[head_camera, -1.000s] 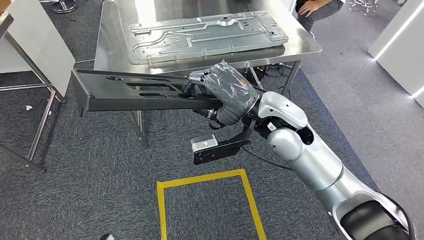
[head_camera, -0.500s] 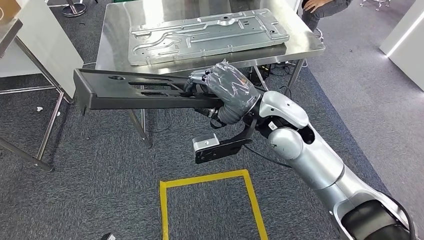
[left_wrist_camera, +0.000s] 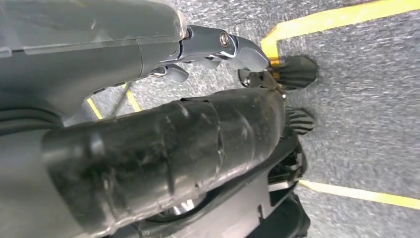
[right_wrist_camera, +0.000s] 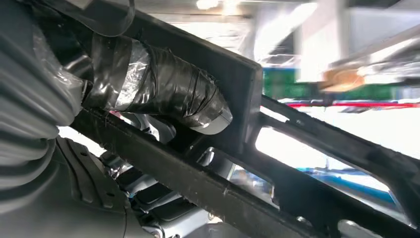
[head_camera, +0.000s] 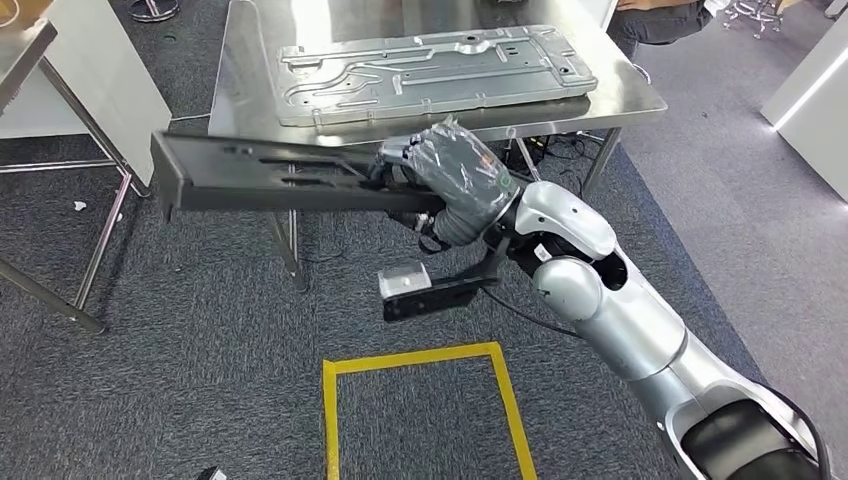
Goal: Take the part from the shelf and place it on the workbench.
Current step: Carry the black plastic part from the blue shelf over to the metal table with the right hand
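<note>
1. The part (head_camera: 260,178), a long dark grey panel with slotted cut-outs, is held in the air in front of the near edge of the workbench (head_camera: 640,98). It extends left from the hand and lies roughly level, above the carpet and not on the bench.
2. The right hand (head_camera: 440,180), wrapped in dark tape and film, grips the right end of the part. In the right wrist view the taped thumb (right_wrist_camera: 168,91) presses against one face of the part (right_wrist_camera: 317,163) and the fingers curl around its lower rail.
3. The left hand (left_wrist_camera: 163,148) hangs over the carpet; the thumb and fingers lie close together with nothing between them, but whether it is open or closed cannot be told.
4. Compared with one second ago, the workbench sits further right in the head view and the part's left end is slightly higher; the whole scene has shifted, so the camera has moved.
5. The workbench is stainless steel and carries a large stamped metal plate (head_camera: 430,70).
6. The floor is grey carpet with a yellow tape rectangle (head_camera: 415,358) marked near the robot. A person (head_camera: 660,15) sits at the far right corner of the bench.
</note>
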